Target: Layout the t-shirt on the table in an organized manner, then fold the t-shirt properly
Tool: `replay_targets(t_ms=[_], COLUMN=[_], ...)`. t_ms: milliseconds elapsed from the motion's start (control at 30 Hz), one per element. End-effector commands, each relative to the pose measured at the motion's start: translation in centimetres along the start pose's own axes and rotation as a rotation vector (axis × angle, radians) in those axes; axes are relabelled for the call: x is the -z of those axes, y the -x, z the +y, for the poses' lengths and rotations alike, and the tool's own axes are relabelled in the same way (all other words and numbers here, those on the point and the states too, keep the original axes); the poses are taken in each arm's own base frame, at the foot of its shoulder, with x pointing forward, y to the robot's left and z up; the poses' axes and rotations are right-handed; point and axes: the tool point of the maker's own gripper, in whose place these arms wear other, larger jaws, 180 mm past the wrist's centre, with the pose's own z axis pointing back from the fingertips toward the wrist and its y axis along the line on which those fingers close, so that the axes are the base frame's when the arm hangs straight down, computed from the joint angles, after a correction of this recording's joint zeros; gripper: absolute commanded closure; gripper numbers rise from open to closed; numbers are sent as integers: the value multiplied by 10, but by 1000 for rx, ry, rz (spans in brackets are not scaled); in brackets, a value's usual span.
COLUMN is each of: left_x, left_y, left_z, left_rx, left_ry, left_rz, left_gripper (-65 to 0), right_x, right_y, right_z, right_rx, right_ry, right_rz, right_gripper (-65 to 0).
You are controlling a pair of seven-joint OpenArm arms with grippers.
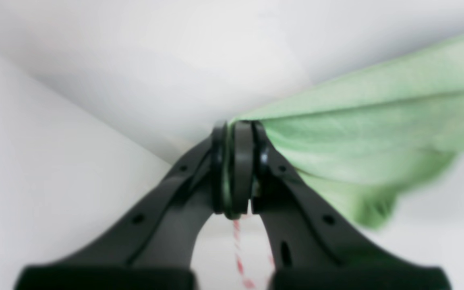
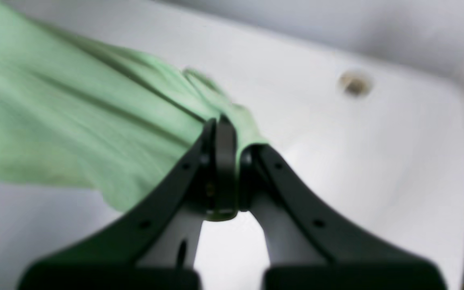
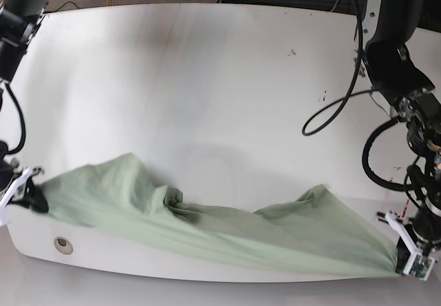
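The pale green t-shirt is stretched in a long band across the near edge of the white table, bunched and wrinkled in its middle. My left gripper at the near right corner is shut on one end of the t-shirt; the left gripper pinches fabric between its black fingers. My right gripper at the near left edge is shut on the other end. In the right wrist view the right gripper clamps the t-shirt, which trails off to the left.
A round grommet hole sits in the table's near left corner, also seen as the grommet hole. Red marks show on the table below my left gripper. Black cables hang by the left arm. Small dark specks dot the far right.
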Motion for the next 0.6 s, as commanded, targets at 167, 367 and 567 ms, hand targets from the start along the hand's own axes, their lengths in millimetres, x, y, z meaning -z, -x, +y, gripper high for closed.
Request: replay_targets(t_ms=[167, 367, 567], left_x=[-28, -57, -94], left_y=[74, 147, 206], left_z=[-21, -39, -51], left_rx=[-66, -132, -176], left_ry=[16, 49, 64], left_rz=[128, 287, 436], left_gripper=[0, 0, 0], right_x=[-6, -7, -14], right_y=[66, 115, 146], right_z=[31, 65, 93], right_rx=[74, 132, 156], right_ry=[-27, -72, -107], right_rz=[52, 116, 171], right_gripper=[0, 0, 0])
